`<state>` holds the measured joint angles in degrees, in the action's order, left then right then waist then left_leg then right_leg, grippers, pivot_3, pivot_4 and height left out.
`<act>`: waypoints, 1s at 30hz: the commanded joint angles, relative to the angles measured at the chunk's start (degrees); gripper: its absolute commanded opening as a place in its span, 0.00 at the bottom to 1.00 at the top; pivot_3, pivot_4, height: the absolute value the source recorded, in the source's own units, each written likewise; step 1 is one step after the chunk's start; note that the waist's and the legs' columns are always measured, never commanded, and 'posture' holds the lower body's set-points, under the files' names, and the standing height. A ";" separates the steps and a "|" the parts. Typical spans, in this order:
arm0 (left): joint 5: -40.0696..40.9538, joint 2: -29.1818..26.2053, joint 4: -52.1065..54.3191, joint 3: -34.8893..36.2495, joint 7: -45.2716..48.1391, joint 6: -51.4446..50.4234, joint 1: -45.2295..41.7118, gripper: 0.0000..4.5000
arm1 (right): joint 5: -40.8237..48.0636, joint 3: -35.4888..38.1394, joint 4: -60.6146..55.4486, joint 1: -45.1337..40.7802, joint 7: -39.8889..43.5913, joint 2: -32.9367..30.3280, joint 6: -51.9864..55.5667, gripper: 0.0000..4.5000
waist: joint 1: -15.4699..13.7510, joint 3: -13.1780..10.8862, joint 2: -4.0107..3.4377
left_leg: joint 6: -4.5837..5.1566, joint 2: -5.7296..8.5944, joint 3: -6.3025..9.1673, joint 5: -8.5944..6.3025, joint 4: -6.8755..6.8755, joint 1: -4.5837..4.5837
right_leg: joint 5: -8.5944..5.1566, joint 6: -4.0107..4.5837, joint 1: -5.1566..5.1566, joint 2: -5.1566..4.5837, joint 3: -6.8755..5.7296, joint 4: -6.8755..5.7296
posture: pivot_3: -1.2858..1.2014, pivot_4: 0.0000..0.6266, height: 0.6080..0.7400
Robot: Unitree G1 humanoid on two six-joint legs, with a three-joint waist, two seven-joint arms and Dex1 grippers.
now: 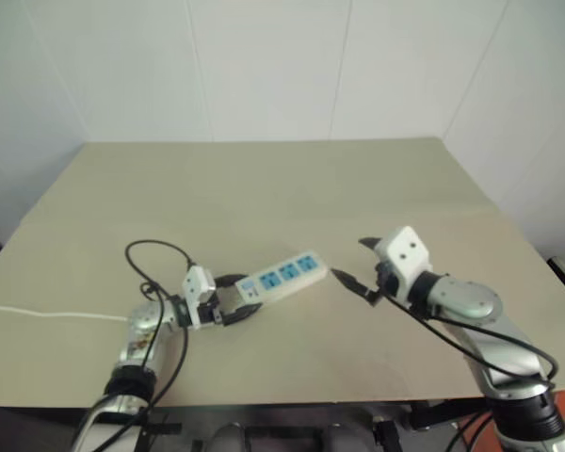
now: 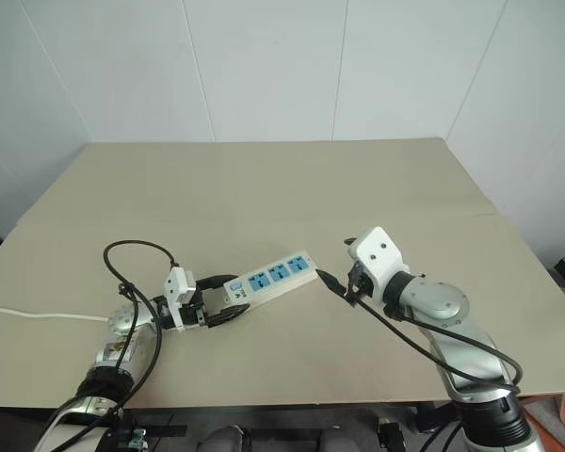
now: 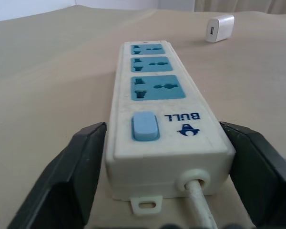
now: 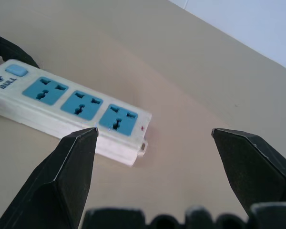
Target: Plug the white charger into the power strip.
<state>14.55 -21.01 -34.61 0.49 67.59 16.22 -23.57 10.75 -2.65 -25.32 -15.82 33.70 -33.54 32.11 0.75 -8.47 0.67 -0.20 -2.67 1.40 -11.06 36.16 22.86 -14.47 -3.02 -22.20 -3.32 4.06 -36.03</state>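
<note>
Since the plugging can only go well if the strip holds firm, I judge the step in hand to be steadying it on the table (image 1: 264, 179), a wide beige top. The power strip (image 1: 281, 276) lies flat on it at a slant, its three blue sockets (image 3: 157, 88) facing up and its cord (image 3: 200, 205) leaving at the near end.

My left gripper (image 3: 167, 143) is closing on that end. Its black fingers (image 3: 81, 162) sit one beside each long side, level with the blue switch, and the cord runs out between them. To do this well I should keep the squeeze even and press the strip lightly down, so it neither tips nor slides toward the table's edge. I should also keep the fingers clear of the nearest socket.

My right gripper (image 1: 350, 259) hangs released and empty just past the strip's far end, above the table, its jaws spread wide.

What I take for the white charger (image 3: 220, 27) shows in the left wrist view as a small white box. It lies on the table well beyond the strip's far end and a little to one side. Fetching it falls to the right gripper. A hold across the charger's flat sides would leave its prongs free to line up with a socket.
</note>
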 commanded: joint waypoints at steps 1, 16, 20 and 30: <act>-0.21 1.18 -0.94 -0.77 -0.85 -1.09 2.02 0.72 | -0.09 0.46 -1.01 -0.67 -0.19 -0.15 -0.17 1.00 | -0.02 0.01 0.00 | 0.00 0.00 0.00 0.00 0.00 0.00 | 0.00 0.01 0.00 0.00 0.00 0.00 | 0.52 0.24 1.00; 2.43 -2.57 0.08 -4.52 17.43 -2.82 -1.64 0.72 | 2.11 -7.97 6.30 -20.73 27.69 -29.48 13.89 1.00 | 0.13 0.00 -0.02 | 0.00 0.00 0.00 0.00 -0.15 0.14 | 0.04 0.23 -0.16 -0.04 -0.06 0.17 | 0.52 0.24 1.00; 1.95 -2.72 -2.01 -6.11 22.26 -0.82 -4.20 0.72 | -5.71 -20.30 14.43 -31.54 37.22 -31.10 11.98 1.00 | 0.24 -0.02 0.01 | -0.01 -0.05 -0.04 -0.01 -0.19 0.23 | -0.13 0.12 -0.27 -0.02 -0.06 0.22 | 0.52 0.24 1.00; 1.06 -0.52 -7.83 -6.86 22.95 3.59 -6.70 0.72 | -19.82 -34.08 30.26 -40.75 45.91 -24.11 6.20 1.00 | -0.37 -0.02 0.01 | 0.00 0.05 -0.06 -0.01 -0.09 0.87 | 0.05 0.32 -0.88 -0.07 -0.03 0.04 | 0.52 0.24 1.00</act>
<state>16.96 -22.00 -41.92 -5.52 90.67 19.75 -30.98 -6.98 -37.14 3.32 -54.98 78.72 -57.63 39.44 0.38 -8.48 0.68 -0.20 -2.61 1.34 -11.06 36.08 23.73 -14.41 -2.70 -23.08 -3.40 4.03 -35.99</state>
